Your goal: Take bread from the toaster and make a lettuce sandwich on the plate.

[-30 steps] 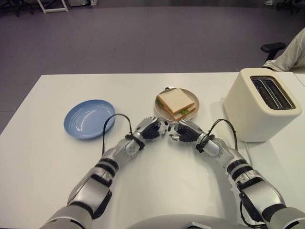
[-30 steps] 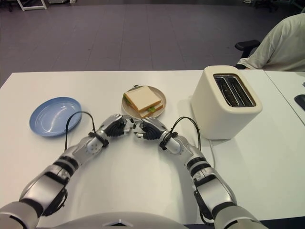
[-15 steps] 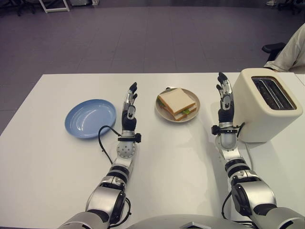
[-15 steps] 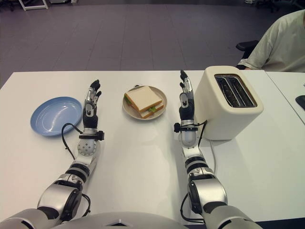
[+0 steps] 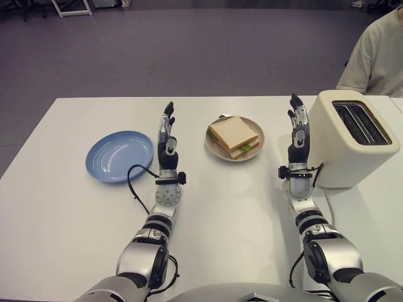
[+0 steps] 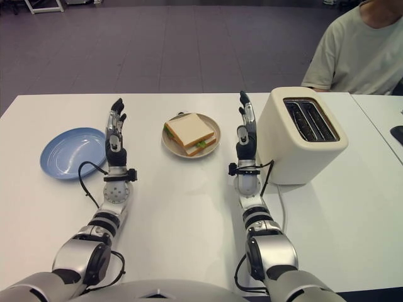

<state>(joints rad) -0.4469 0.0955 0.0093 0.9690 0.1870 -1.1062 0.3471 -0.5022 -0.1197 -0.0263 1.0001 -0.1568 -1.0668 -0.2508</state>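
A round blue plate point(image 5: 113, 154) lies flat on the left part of the white table point(image 5: 69, 220), well in from the near edge, and there is nothing on it. The tabletop is plain and white. At its right end a second white surface point(image 6: 378, 113) butts up against it, and a dark object point(image 6: 397, 134) lies there, cut off by the edge of view. Beyond the table stretches a grey tiled floor point(image 5: 189, 50), with a white frame point(image 5: 69, 7) standing at its far left.
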